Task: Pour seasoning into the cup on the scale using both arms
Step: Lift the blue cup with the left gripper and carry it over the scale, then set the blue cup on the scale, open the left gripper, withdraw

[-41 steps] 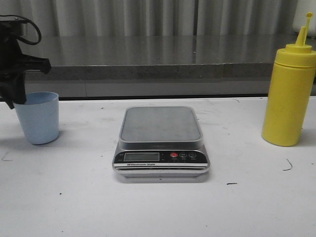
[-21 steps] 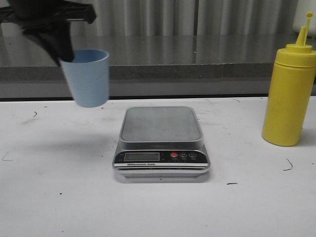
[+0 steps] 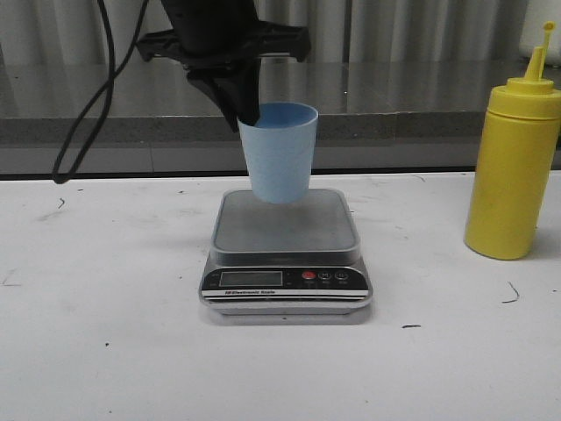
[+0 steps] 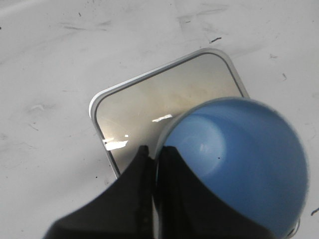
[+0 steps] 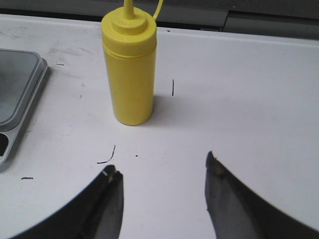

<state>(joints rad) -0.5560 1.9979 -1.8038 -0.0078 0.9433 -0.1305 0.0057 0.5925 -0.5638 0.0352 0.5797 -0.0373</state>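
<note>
Left gripper (image 3: pixel 248 112) pinches the left-side rim of the cup (image 3: pixel 279 151), holding it upright at upper centre of the front view, just above the rear part of the scale (image 3: pixel 286 248) platform; whether its base touches is unclear. Setting it down likely needs only a straight drop. Smooth pale blue, it tapers downward. Right gripper (image 5: pixel 162 172) gapes empty, the upright yellow seasoning (image 5: pixel 129 64) bottle beyond it, at far right on the table.
</note>
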